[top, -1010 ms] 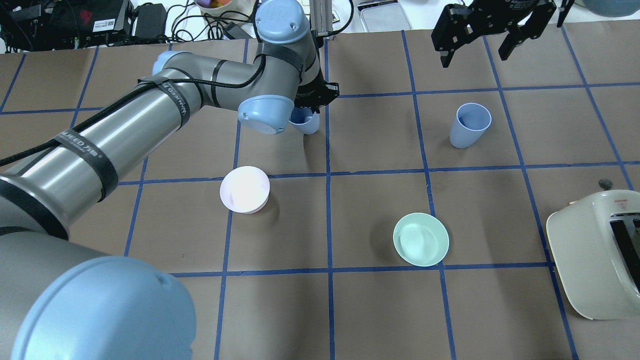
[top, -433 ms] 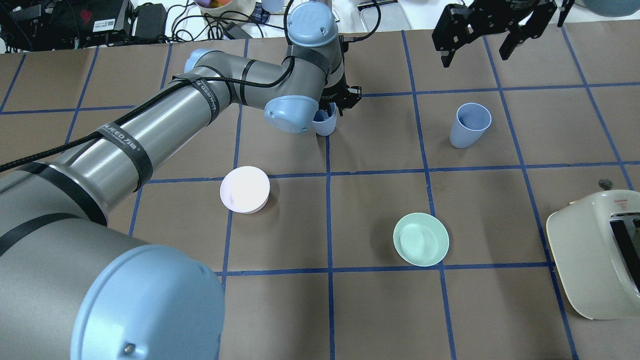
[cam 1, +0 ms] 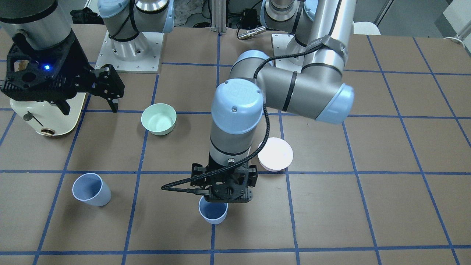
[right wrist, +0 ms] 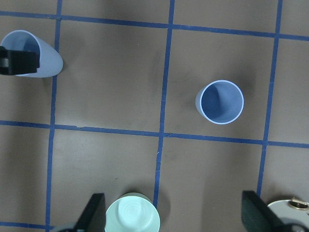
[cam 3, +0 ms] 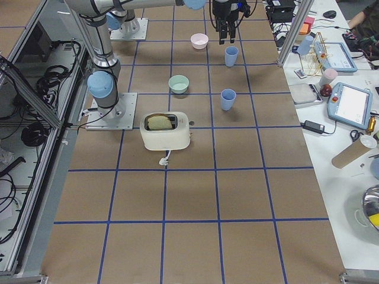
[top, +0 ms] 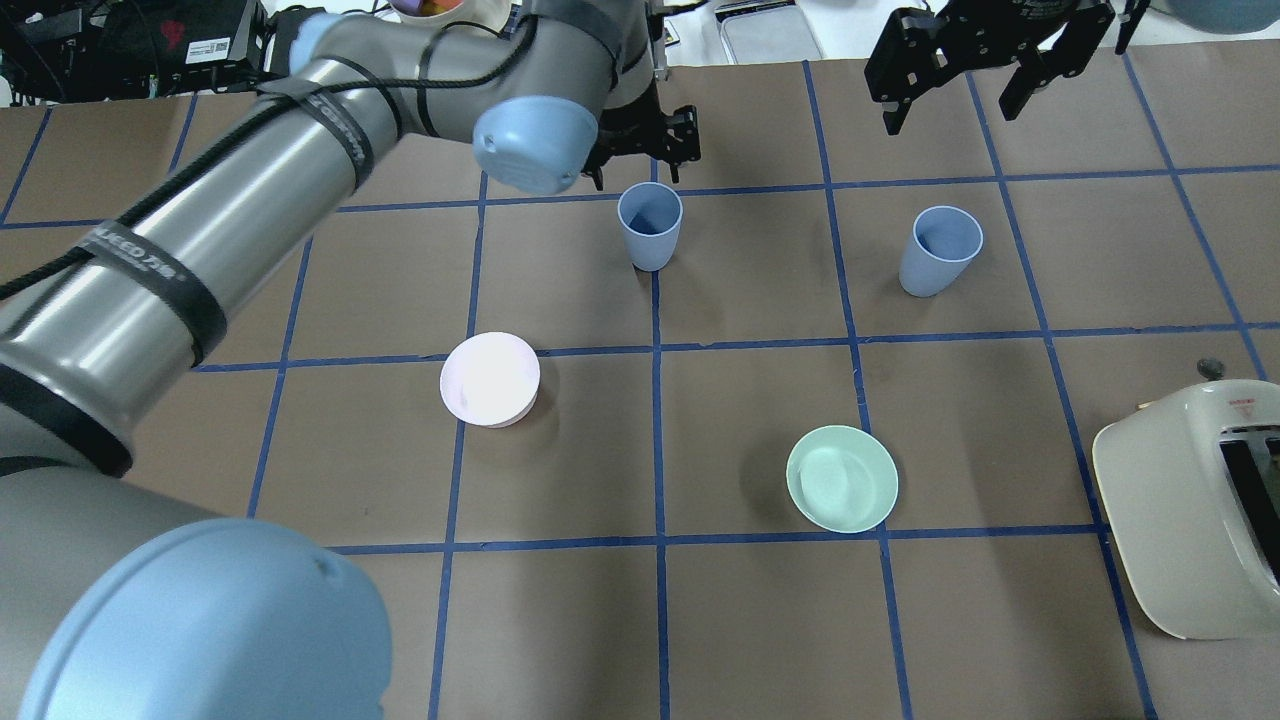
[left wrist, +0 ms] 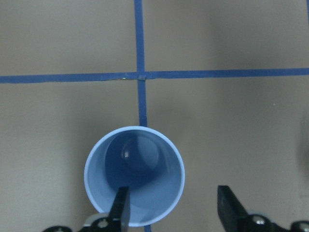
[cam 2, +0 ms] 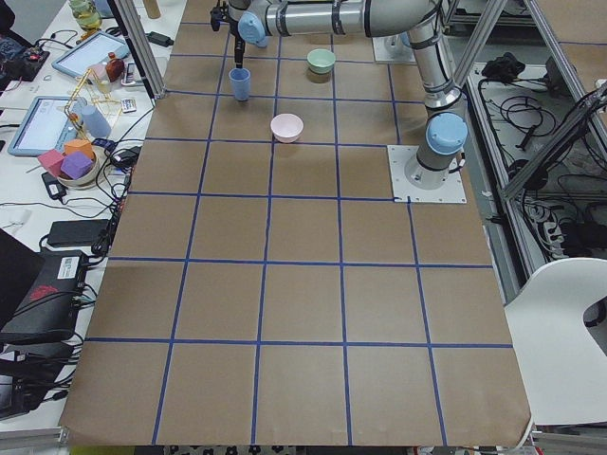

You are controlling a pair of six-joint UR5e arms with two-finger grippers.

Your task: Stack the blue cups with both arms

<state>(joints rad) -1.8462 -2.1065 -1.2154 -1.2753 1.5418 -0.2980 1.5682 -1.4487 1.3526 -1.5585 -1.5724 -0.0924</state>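
Jaws of the left end effector stand apart and grip nothing. It hangs just above the first blue cup, with one finger over the cup's mouth and the other outside the rim. This cup stands upright on the table, on a blue tape line. The right end effector is spread wide and empty, raised well above the table. The second blue cup stands upright, well apart from the first. A pink bowl, a green bowl and a toaster lie nearer the robot.

Brown table, blue tape grid, cluttered white desk alongside.
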